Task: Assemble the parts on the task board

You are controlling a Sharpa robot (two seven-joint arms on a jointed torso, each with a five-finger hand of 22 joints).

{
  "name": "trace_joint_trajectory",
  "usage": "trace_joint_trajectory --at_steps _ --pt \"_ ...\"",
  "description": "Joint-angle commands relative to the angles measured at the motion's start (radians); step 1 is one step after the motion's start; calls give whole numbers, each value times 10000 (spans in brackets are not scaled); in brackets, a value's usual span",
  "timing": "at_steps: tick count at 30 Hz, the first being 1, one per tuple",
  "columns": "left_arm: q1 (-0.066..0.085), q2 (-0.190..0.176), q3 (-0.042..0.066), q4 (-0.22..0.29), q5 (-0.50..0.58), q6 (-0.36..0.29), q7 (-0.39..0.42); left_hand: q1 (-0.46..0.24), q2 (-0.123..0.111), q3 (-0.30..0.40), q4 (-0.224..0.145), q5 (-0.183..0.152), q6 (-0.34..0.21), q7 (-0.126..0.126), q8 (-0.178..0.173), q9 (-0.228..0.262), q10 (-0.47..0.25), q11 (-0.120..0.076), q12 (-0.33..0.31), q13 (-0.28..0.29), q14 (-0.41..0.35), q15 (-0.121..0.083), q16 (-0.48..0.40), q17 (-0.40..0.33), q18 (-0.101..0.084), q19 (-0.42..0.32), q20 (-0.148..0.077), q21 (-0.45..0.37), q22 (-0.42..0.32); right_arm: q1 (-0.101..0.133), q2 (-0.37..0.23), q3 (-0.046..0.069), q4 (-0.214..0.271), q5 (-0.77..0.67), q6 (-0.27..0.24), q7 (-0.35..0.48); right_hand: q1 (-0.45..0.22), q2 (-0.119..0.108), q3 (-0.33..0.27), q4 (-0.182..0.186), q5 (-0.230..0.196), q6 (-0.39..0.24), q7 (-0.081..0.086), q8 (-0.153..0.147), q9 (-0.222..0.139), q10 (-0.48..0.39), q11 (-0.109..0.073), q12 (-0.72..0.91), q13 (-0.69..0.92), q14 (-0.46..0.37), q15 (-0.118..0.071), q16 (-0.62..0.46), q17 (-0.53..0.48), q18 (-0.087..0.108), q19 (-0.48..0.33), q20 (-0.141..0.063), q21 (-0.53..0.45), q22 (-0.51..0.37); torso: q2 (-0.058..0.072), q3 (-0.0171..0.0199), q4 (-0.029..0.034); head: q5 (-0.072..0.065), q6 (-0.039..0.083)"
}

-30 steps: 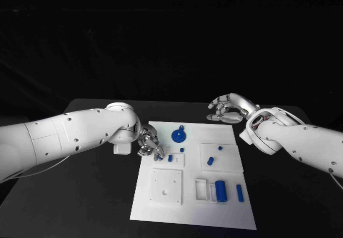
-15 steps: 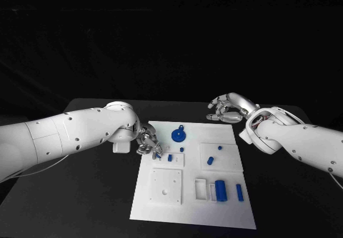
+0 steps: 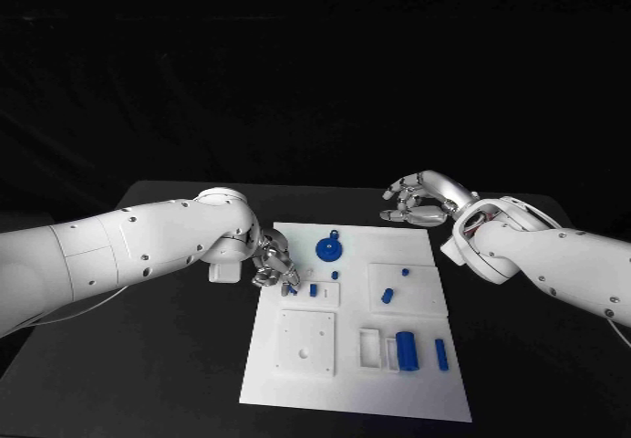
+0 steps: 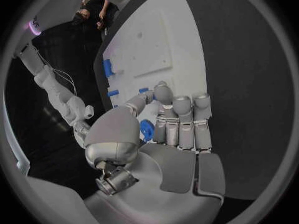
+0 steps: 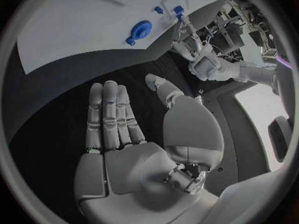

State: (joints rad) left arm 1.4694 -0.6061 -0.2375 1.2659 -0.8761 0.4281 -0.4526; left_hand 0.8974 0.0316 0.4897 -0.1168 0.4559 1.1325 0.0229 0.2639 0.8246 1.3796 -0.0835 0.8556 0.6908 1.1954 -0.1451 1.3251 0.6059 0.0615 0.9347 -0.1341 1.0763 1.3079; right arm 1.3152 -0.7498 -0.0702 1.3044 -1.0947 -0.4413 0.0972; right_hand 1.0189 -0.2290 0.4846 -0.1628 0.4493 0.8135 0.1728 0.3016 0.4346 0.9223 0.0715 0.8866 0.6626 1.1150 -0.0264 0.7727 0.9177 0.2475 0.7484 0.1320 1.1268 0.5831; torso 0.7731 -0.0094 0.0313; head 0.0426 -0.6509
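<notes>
The white task board lies mid-table. My left hand hovers over its left edge and pinches a small blue part between thumb and fingers, beside a blue peg in a small oblong plate. In the left wrist view the pinched blue part sits between thumb and closed fingers of my left hand. My right hand hangs past the board's far right corner, holding nothing; my right hand shows bent, half-curled fingers. A round blue gear-like part lies near the far edge.
Elsewhere on the board are a blue capsule, a small blue peg, a blue cylinder in a white holder, a blue bar and a square white plate. Black table surrounds the board.
My left hand with its blue part has stayed put. The right hand has not moved.
</notes>
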Motion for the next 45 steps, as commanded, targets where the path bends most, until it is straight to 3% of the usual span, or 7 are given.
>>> trace_joint_trajectory --at_steps 1,27,35,45 --pt "-8 12 1 31 13 264 18 89 62 1639 -1599 20 53 29 17 9 27 -24 26 -16 52 -88 9 -10 3 53 -1037 40 117 -6 5 1 12 -28 126 80 -87 25 -44 30 56 -13 88 46 -14 -69 14 44 -14 57 14 -62 10 143 -10 45 -63 11 1 3 1 9 1" --pt "-72 90 0 94 -110 60 -97 87 66 1637 -1591 -5 46 33 4 21 27 -19 21 -20 52 -86 2 -12 2 52 -1033 35 116 -18 3 0 8 -28 125 82 -82 26 -47 31 60 -14 88 48 -16 -74 14 56 -31 58 14 -65 14 143 -10 45 -70 22 4 4 3 2 -7" --pt "-82 136 -1 181 -102 -167 -221 15 15 1583 -1453 -384 -7 83 -95 -17 102 34 32 -33 86 -106 -4 -15 10 88 -1034 26 105 -25 -6 0 16 -28 126 82 -79 28 -46 30 63 -14 88 48 -16 -76 14 60 -35 57 14 -67 15 143 -9 45 -72 25 -2 8 -4 -1 -18" --pt "-128 174 -3 270 -598 -142 -248 13 -7 1576 -1449 -273 67 70 -110 -55 137 22 23 -48 115 -112 -1 -14 19 105 -1039 26 103 -29 -11 0 17 -28 122 83 -77 26 -47 30 65 -15 88 49 -17 -78 14 64 -42 57 14 -68 16 143 -10 45 -75 29 2 5 0 -16 -19"
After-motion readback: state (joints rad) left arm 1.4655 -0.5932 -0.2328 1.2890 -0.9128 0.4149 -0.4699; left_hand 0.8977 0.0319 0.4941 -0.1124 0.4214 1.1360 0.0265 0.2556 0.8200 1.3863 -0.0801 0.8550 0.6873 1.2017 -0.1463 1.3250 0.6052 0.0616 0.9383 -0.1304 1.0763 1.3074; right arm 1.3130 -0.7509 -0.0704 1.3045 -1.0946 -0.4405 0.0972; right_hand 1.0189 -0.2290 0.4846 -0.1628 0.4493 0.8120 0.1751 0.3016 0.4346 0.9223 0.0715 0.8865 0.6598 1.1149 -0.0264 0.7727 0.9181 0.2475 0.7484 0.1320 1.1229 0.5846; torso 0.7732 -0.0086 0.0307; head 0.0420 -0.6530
